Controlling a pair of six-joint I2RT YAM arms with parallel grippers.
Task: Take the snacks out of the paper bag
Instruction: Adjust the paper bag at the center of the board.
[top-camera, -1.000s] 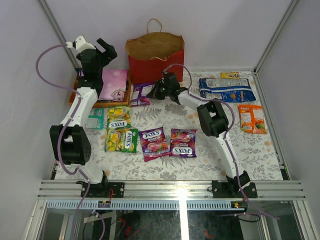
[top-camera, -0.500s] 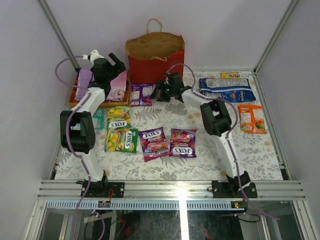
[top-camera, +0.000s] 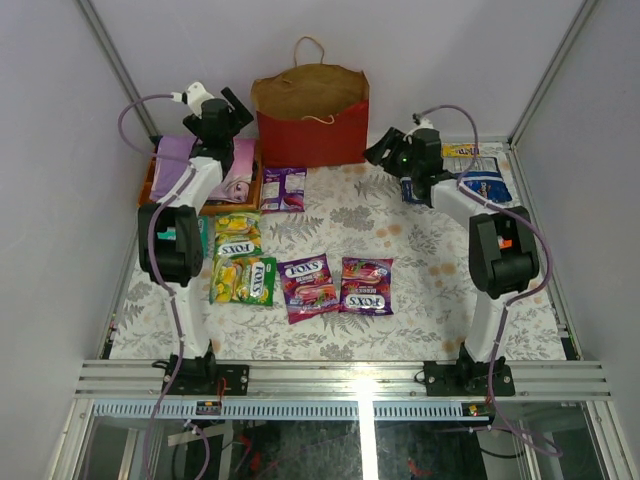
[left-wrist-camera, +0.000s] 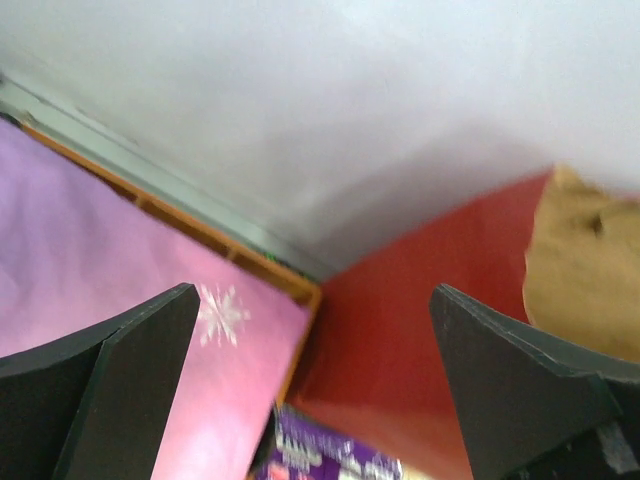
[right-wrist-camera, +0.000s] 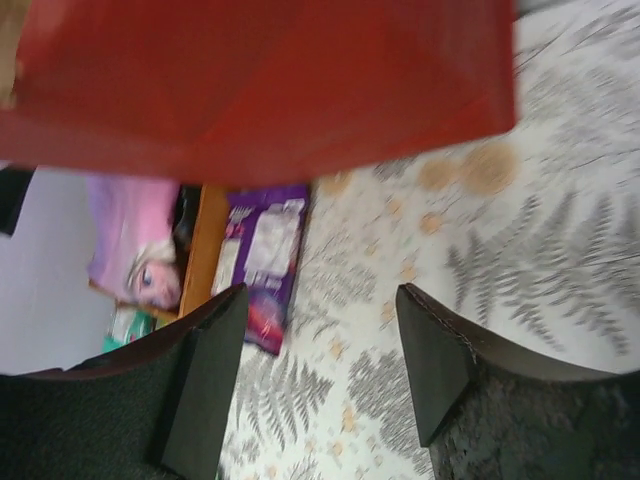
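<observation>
Found the paper bag (top-camera: 310, 125) upright at the far edge of the table (top-camera: 440, 300), close to the back wall, mouth open, brown lining showing, one loop handle raised. Cannot tell from above whether anything lies inside.

Noted a purple packet (top-camera: 284, 188) flat on the fern-print cloth, just before the bag's left front corner. Logged the green-yellow Fox's bags (top-camera: 243, 281) in a column at left and the purple Fox's bags (top-camera: 366, 285) side by side at centre, all well apart from the bag. Saw a teal packet (top-camera: 192, 240) partly hidden behind the left arm. Recorded the blue-white bag (top-camera: 480, 185) at far right, partly covered by the right arm, with a small yellow bar (top-camera: 460, 150) just beyond it.

Checked the right gripper (top-camera: 383, 150): above the cloth between paper bag and blue-white bag, fingers parted, nothing between them. Checked the left gripper (top-camera: 228, 108): raised left of the bag, spread wide, empty.

Observed an orange tray (top-camera: 148, 188) under the left arm, holding a flat purple patterned item (top-camera: 240, 165).
</observation>
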